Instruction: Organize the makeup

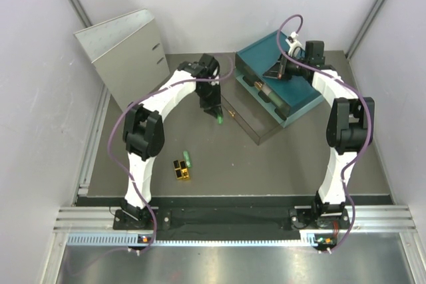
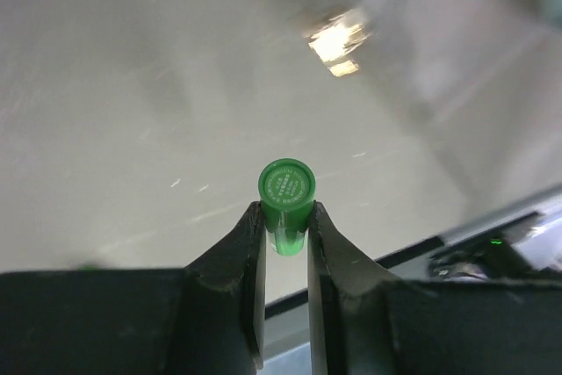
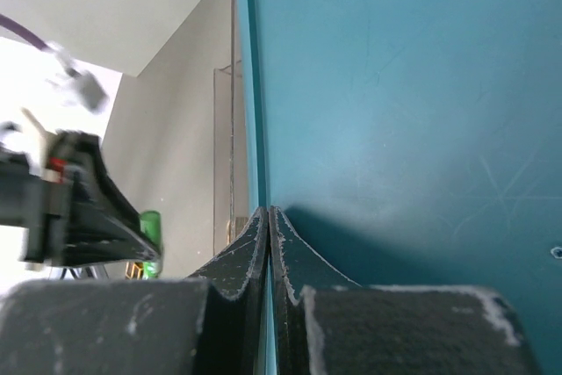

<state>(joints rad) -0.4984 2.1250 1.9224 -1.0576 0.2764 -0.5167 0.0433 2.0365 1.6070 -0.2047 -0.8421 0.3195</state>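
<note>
Grip: left gripper (image 2: 285, 217) pinched on green tube (image 2: 286, 185), held beside clear plastic box (image 1: 253, 131), likely for dropping in | right gripper (image 3: 268, 214) closed empty against teal drawer box (image 3: 395, 85), perhaps steadying

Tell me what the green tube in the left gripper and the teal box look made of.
Green tube: likely plastic, glossy and partly translucent; its body glows lighter between the fingers of the left gripper, and the end cap bears fine print. Teal box: smooth satin surface with faint scratches; painted metal or plastic, cannot tell which.
</note>
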